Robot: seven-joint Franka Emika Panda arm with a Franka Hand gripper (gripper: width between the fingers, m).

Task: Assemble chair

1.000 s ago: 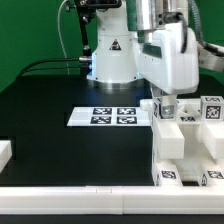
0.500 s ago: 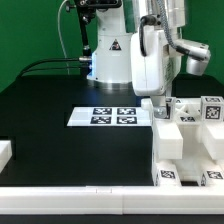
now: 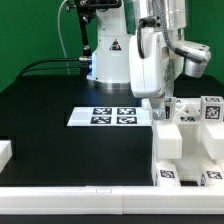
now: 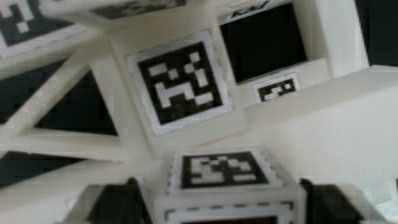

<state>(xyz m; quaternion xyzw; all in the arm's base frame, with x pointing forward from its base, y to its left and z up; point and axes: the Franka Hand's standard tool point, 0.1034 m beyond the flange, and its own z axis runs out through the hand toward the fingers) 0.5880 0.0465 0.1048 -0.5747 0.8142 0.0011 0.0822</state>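
Note:
The white chair parts [image 3: 186, 142] lie clustered at the exterior view's right, several with black-and-white tags. My gripper [image 3: 160, 104] reaches straight down at the cluster's far-left corner. In the wrist view my gripper [image 4: 217, 206] is shut on a small white tagged block [image 4: 222, 172], with a dark finger on each side of it. Beyond the block lies a flat white slab with a large tag [image 4: 183, 86] and smaller tagged pieces [image 4: 276, 90]. One fingertip shows in the exterior view in front of the block.
The marker board [image 3: 110, 116] lies on the black table left of my gripper. A white piece [image 3: 5, 152] sits at the exterior view's left edge. A white rail [image 3: 80, 196] runs along the front. The robot base [image 3: 108, 55] stands behind.
My wrist has turned about its vertical axis over the last second, staying over the same spot at the parts cluster. Since half a second ago little has moved.

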